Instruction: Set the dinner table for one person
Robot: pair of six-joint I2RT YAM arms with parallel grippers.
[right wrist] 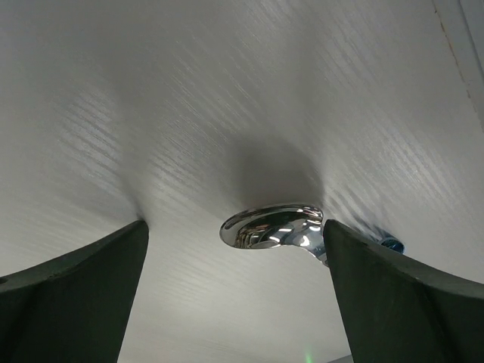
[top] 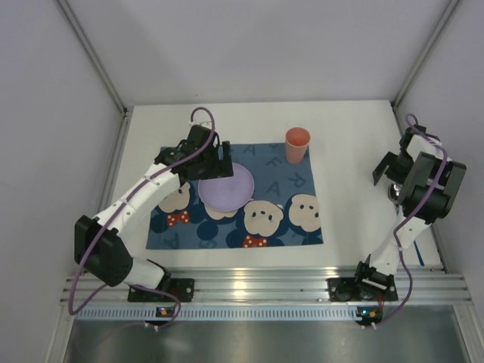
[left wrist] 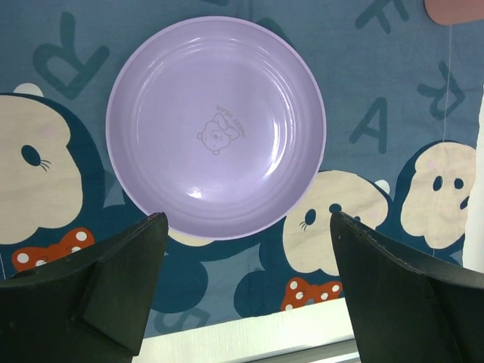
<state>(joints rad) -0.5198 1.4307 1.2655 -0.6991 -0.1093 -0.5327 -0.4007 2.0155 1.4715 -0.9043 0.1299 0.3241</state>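
A lilac plate (top: 225, 187) (left wrist: 215, 125) lies on the dark blue cartoon-print mat (top: 234, 219) (left wrist: 227, 280), which lies on the white dinner table (top: 348, 136) (left wrist: 249, 333). My left gripper (top: 219, 170) (left wrist: 248, 227) hovers open above the plate's far edge, holding nothing. A salmon cup (top: 296, 145) (left wrist: 454, 9) stands upright at the mat's back right corner. At the right side of the table a shiny metal spoon (top: 394, 193) (right wrist: 272, 227) with a blue handle end (right wrist: 389, 243) lies on the bare top. My right gripper (top: 392, 180) (right wrist: 234, 225) is open just above it, its fingers either side of the spoon's bowl.
Grey enclosure walls and metal posts ring the table on the left, back and right. An aluminium rail (top: 249, 286) with both arm bases runs along the near edge. Bare white tabletop lies between the mat and the spoon.
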